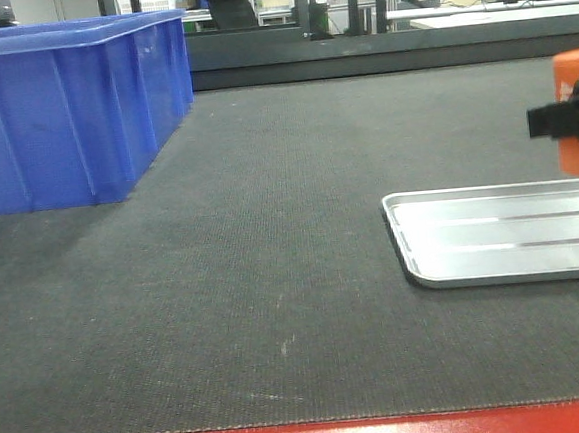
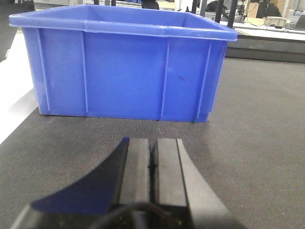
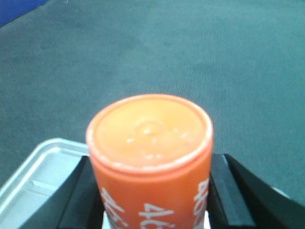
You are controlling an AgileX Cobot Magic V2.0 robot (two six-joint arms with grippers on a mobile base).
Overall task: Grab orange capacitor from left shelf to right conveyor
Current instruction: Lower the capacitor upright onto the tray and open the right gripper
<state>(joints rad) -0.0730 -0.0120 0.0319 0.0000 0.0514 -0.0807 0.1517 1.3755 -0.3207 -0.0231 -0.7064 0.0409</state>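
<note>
orange cylindrical capacitor [image 3: 151, 162] with white numerals sits upright, clamped between the black fingers [image 3: 233, 191] of the right claw [image 3: 151, 200], above the corner of a shallow silver metal tray [image 3: 38, 176]. the left claw [image 2: 152, 167] hangs pressed together on nothing over the dark grey textured conveyor belt [image 1: 254, 279] with its red front edge. farther back stands a blue plastic crate [image 2: 124, 71].
</note>
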